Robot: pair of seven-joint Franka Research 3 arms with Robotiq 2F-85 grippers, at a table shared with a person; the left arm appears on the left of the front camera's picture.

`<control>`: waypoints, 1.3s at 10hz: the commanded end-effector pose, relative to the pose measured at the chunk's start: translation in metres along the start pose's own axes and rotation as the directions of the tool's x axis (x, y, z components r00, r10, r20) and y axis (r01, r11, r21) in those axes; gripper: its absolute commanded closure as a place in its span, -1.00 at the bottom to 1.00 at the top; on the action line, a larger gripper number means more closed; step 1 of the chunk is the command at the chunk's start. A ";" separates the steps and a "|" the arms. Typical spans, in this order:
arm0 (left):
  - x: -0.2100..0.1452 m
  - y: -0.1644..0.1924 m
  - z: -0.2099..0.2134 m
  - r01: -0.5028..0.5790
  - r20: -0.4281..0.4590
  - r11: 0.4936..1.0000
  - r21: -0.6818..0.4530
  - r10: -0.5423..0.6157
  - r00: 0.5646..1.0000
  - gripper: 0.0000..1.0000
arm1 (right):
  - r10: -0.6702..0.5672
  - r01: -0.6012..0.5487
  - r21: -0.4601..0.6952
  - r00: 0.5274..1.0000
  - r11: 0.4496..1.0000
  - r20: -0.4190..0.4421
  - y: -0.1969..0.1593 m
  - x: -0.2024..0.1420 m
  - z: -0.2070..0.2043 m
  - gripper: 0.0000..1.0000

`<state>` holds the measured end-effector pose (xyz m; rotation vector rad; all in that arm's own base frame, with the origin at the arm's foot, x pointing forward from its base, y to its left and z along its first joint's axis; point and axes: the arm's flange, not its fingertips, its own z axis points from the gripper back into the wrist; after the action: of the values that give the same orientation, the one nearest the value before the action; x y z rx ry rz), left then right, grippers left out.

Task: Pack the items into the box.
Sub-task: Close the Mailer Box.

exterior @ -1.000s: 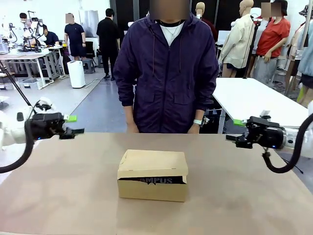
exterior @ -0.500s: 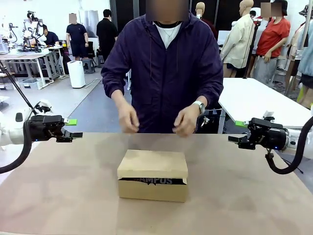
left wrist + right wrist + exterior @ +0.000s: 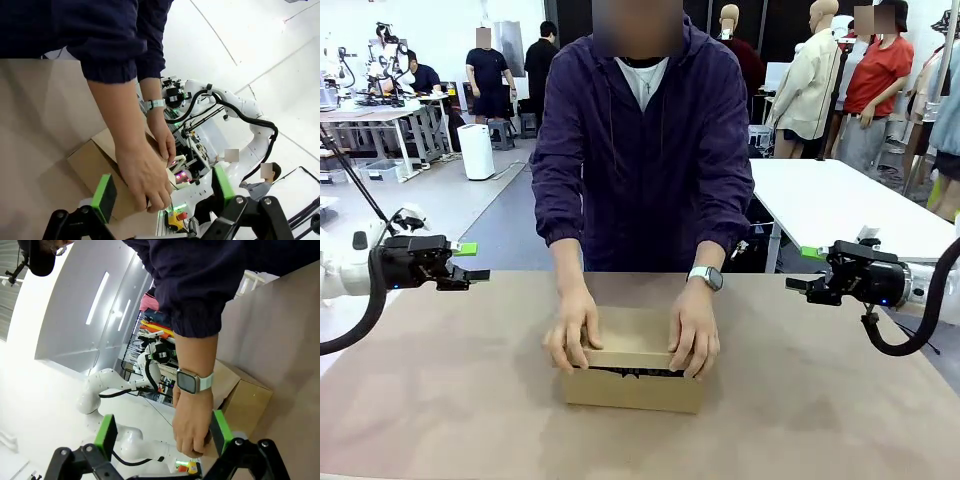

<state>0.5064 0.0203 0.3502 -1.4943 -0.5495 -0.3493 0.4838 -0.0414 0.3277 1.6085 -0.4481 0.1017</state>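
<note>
Table (image 3: pixel 440 400): a broad tan surface spanning the front view, with the person (image 3: pixel 645 170) in a dark purple zipped jacket standing at its far edge, leaning over it.

Box (image 3: pixel 632 375): brown cardboard, resting at the table's centre, directly before the person. The person's two hands, (image 3: pixel 572 330) and (image 3: pixel 694 340), lie on its lid, fingers curled over the front edge, pressing the flap down. A thin dark slit shows under the flap; its contents cannot be made out. A watch (image 3: pixel 704 277) sits on one wrist.

Left gripper (image 3: pixel 478 260): raised above the table at the left edge, well apart from the box, fingers spread wide, holding nothing and touching nothing. The left wrist view confirms the green pads (image 3: pixel 105 197) standing apart with the box and a hand beyond them.

Right gripper (image 3: pixel 800 270): raised at the right edge, likewise well apart from the box, fingers spread, empty. The right wrist view shows its pads (image 3: pixel 106 434) wide apart, framing the watch-bearing hand on the box.

Change noted: half a second ago the person's hands were held up in front of the body and white "CAMPUS" lettering showed through a wider gap beneath the flap; the hands are now down on the lid and the gap is narrower. Both grippers are placed as before.

Room: an open workshop behind, with white tables (image 3: pixel 840 205), a white cylindrical unit (image 3: pixel 476 151) on the floor, and other people standing farther back.
</note>
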 end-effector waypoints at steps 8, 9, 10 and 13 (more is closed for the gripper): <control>0.002 -0.002 0.001 0.019 0.012 1.000 -0.011 -0.019 1.000 -1.00 | -0.008 0.008 0.008 1.000 1.000 -0.003 0.003 0.002 -0.001 -1.00; 0.002 -0.002 0.001 0.019 0.012 1.000 -0.011 -0.019 1.000 -1.00 | -0.008 0.008 0.008 1.000 1.000 -0.003 0.003 0.002 -0.001 -1.00; 0.002 -0.002 0.001 0.019 0.012 1.000 -0.011 -0.019 1.000 -1.00 | -0.008 0.008 0.008 1.000 1.000 -0.003 0.003 0.002 -0.001 -1.00; 0.002 -0.002 0.001 0.019 0.012 1.000 -0.011 -0.019 1.000 -1.00 | -0.008 0.008 0.008 1.000 1.000 -0.003 0.003 0.002 -0.001 -1.00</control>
<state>0.5065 0.0203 0.3503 -1.4937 -0.5512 -0.3511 0.4838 -0.0414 0.3277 1.6085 -0.4481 0.1016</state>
